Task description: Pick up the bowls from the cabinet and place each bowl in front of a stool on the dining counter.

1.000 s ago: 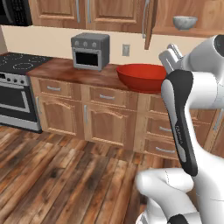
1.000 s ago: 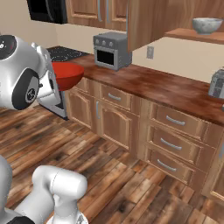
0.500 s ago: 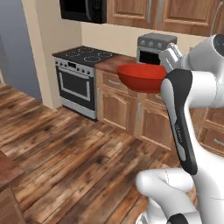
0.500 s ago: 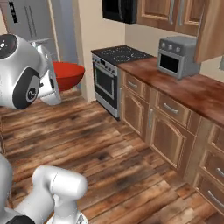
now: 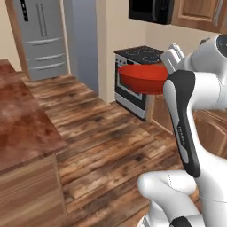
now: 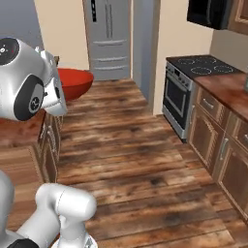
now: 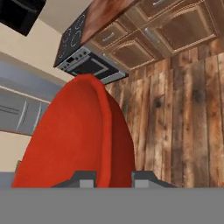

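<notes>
While I carry the red bowl (image 5: 144, 79), gripper (image 7: 113, 177) clamped on its rim | dining counter (image 5: 22, 128) lies left of bowl

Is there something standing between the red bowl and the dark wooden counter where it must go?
Nothing visible does. The gripper holds the red bowl by its rim, above bare wood floor. The dark counter lies ahead to the left, with open floor before it.
</notes>
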Controlling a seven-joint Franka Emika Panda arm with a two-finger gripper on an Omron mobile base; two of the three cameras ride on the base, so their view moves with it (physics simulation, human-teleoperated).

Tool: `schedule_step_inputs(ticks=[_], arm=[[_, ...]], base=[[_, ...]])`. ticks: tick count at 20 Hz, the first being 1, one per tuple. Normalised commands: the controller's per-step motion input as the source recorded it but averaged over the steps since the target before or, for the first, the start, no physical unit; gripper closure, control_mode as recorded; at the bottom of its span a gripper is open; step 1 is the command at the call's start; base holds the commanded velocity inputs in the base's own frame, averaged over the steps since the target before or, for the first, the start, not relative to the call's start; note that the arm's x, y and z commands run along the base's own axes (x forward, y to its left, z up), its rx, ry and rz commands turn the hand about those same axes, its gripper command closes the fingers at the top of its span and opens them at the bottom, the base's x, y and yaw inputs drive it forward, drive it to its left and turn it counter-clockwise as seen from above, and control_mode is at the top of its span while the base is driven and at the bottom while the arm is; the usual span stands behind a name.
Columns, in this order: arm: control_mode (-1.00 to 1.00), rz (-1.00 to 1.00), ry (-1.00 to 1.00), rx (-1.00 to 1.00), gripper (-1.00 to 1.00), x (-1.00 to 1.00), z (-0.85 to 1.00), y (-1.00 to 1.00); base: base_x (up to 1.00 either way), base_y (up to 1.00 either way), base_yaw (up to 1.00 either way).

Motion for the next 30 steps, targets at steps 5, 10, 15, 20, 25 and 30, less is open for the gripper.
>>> schedule_step_inputs(ticks=[5, 10, 15, 20, 25, 30], arm=[[1.0, 0.0, 0.0, 0.0, 1.0, 0.0, 0.0, 0.0], [1.0, 0.0, 0.0, 0.0, 1.0, 0.0, 0.0, 0.0], [1.0, 0.0, 0.0, 0.0, 1.0, 0.0, 0.0, 0.0], [1.0, 0.0, 0.0, 0.0, 1.0, 0.0, 0.0, 0.0], [1.0, 0.0, 0.0, 0.0, 1.0, 0.0, 0.0, 0.0], [1.0, 0.0, 0.0, 0.0, 1.0, 0.0, 0.0, 0.0]], base=[[0.0, 0.39, 0.47], [0.01, 0.39, 0.46], [0.0, 0.32, 0.45], [0.01, 0.3, 0.42], [0.02, 0.16, 0.4], [0.05, 0.04, 0.4]])
